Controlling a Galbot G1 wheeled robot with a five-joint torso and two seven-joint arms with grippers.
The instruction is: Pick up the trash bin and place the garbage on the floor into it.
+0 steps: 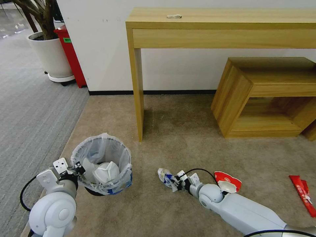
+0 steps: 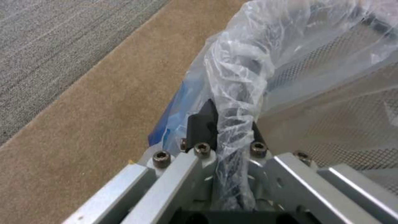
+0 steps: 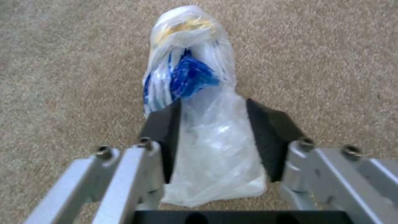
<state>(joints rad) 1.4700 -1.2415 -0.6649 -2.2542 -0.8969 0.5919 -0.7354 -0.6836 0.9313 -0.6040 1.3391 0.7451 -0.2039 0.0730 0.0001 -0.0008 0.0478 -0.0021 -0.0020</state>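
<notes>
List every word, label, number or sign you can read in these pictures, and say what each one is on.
None can be read.
Green label on the red container by the wall: too small to read.
White marks on the red wrapper on the floor: blurred.
Red-white paper cup beside the right arm: print unreadable.
Blue-white plastic wrapper in the right gripper: no legible text.

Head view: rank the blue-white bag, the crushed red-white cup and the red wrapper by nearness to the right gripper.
1. Blue-white bag: between the fingers of the right gripper, on the beige carpet.
2. Crushed red-white cup: on the floor beside the right forearm, behind the gripper.
3. Red wrapper: farthest, at the view's right edge.
</notes>
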